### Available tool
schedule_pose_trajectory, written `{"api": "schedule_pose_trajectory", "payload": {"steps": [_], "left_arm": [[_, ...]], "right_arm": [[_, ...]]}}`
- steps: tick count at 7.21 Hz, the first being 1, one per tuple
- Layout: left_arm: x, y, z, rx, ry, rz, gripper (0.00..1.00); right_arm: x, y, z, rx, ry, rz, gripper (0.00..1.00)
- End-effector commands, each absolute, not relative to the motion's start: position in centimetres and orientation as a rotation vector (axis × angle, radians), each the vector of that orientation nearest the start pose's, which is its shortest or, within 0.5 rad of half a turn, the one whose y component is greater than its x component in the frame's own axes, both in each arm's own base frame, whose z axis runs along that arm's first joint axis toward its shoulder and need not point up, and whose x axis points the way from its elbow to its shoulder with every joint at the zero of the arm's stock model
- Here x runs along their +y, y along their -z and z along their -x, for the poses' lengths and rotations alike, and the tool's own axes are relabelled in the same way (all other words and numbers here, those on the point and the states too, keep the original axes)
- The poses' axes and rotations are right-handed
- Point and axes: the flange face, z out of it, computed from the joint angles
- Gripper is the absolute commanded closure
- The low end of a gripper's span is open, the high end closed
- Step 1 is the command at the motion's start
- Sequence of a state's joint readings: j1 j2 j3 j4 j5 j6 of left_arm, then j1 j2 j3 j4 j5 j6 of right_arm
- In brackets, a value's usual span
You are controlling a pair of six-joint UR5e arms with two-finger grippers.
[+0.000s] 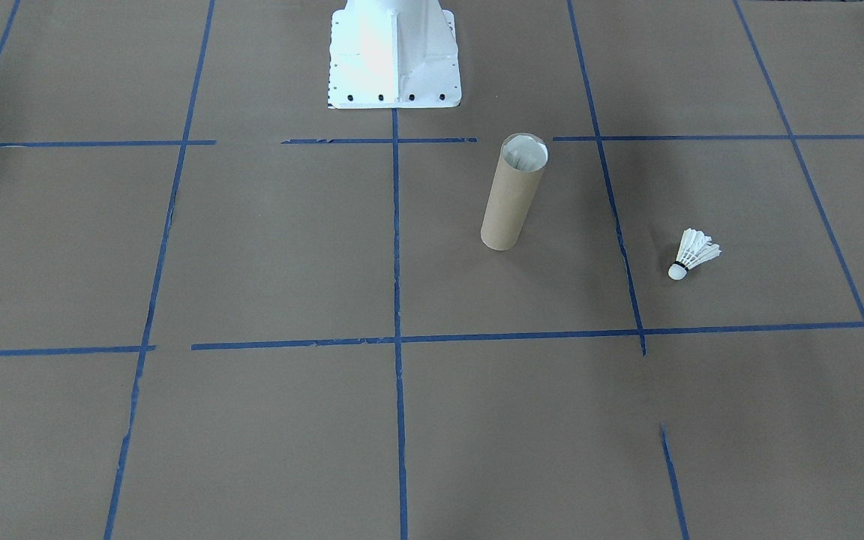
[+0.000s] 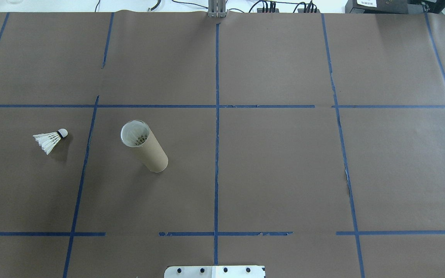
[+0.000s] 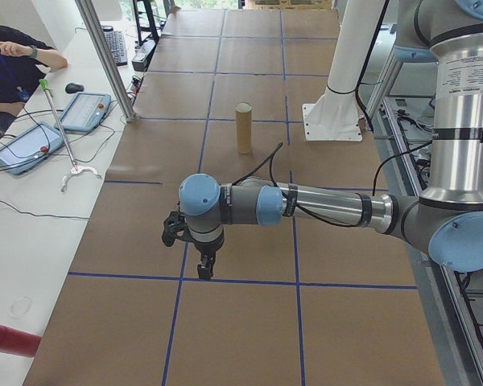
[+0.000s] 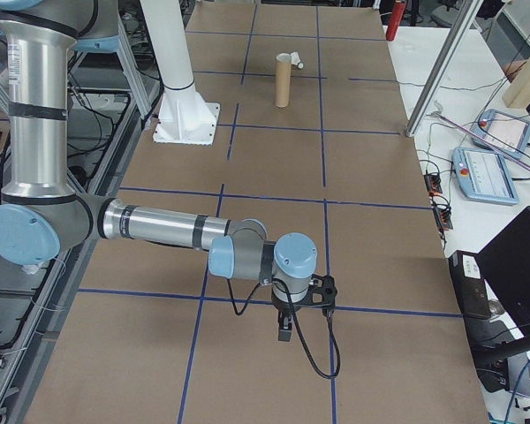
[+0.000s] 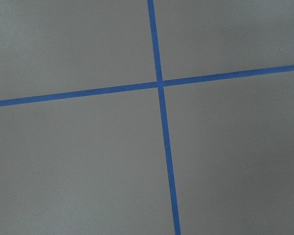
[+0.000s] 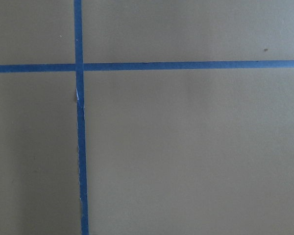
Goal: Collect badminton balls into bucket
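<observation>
Overhead exterior: shuttlecock (image 2: 50, 140) lies near upright tube (image 2: 144, 146).

So the shuttlecock (image 2: 51, 140) is lying on its side on the brown desk (image 2: 276, 173), white feathers fanned out, rounded white cork tip with a thin dark band behind it. In the overhead view the cork points toward the tube (image 2: 143, 146), up and to the right. The tube is brown cardboard, standing upright, open end up, pale whitish inside, and something feathery shows down in it. The two are near each other but apart, with a blue tape line (image 2: 83, 166) running between them, both on the robot's left half.
</observation>
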State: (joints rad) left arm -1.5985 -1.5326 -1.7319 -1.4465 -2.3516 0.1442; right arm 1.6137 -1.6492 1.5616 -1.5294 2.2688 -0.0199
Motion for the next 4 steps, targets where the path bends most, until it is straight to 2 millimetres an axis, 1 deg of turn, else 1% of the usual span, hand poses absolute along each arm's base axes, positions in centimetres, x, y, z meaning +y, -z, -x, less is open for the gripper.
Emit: {"api": "schedule_pose_trajectory", "payload": {"steps": [1, 3, 4], "left_arm": [[-47.2, -60.7, 7.6, 0.778, -0.112, -0.070, 0.00], [-47.9, -59.8, 7.5, 0.773, -0.121, -0.089, 0.00], [-49.9, -57.7, 7.5, 0.772, -0.133, -0.126, 0.00]], "right_arm": [[-45.0, -70.1, -8.9, -0.699, -0.038, 0.022, 0.00], [-45.0, -70.1, -8.9, -0.699, -0.038, 0.022, 0.00], [-44.9, -70.2, -8.9, -0.700, -0.039, 0.024, 0.00]]}}
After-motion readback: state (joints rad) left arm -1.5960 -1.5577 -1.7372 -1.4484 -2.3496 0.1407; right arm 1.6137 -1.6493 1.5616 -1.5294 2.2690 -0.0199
